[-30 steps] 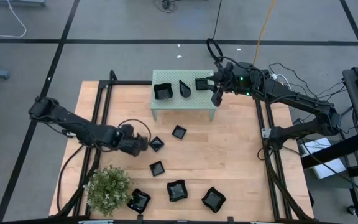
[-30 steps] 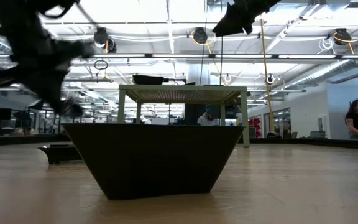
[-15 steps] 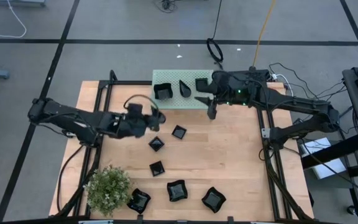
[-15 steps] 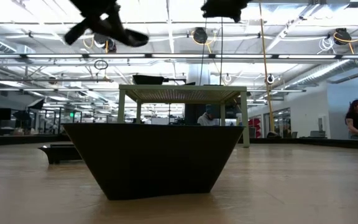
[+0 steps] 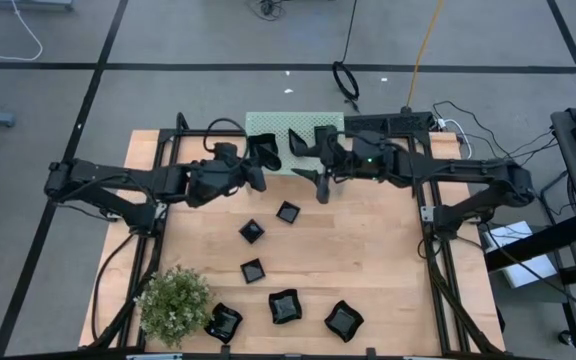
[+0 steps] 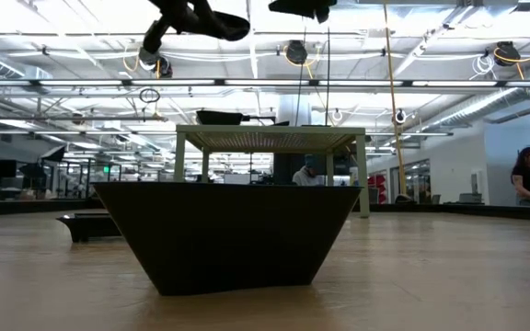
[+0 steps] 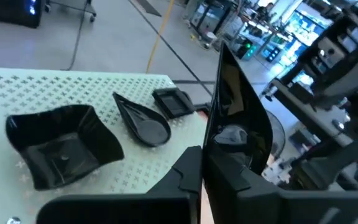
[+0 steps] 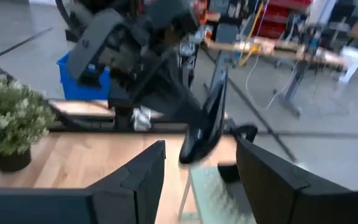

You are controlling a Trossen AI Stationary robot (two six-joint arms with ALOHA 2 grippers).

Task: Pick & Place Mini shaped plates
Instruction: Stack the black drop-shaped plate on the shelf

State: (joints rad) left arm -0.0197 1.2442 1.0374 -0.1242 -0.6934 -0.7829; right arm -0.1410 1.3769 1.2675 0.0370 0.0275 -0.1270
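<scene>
Black and glossy, standing on edge between the fingers of the left gripper (image 5: 255, 176): one mini plate (image 7: 238, 106), being pinched by its rim, probably so that the other gripper can take it. Hovering with it just at the front edge of the mint-green perforated stand (image 5: 293, 122), apparently holding it up for the right gripper to take, near the three plates already lying there: a wavy-edged square (image 7: 61, 149), a teardrop (image 7: 143, 122) and a small square (image 7: 174, 102), set in a row and apart from each other, leaving room for more. Hanging close by over the same front edge, with fingers spread and nothing between them: the right gripper (image 5: 318, 183), facing the left one and near enough that crowding looks like the main risk at the handover. Waiting on the wooden worktop (image 5: 388, 260), well apart from the stand: six more plates, two small squares (image 5: 287, 212) (image 5: 252, 232) nearest, another (image 5: 253, 271) further down, and three larger ones (image 5: 285, 306) along the near edge beside the green plant (image 5: 173, 300). Judging the task as under way, with most of the picking not yet done.
</scene>
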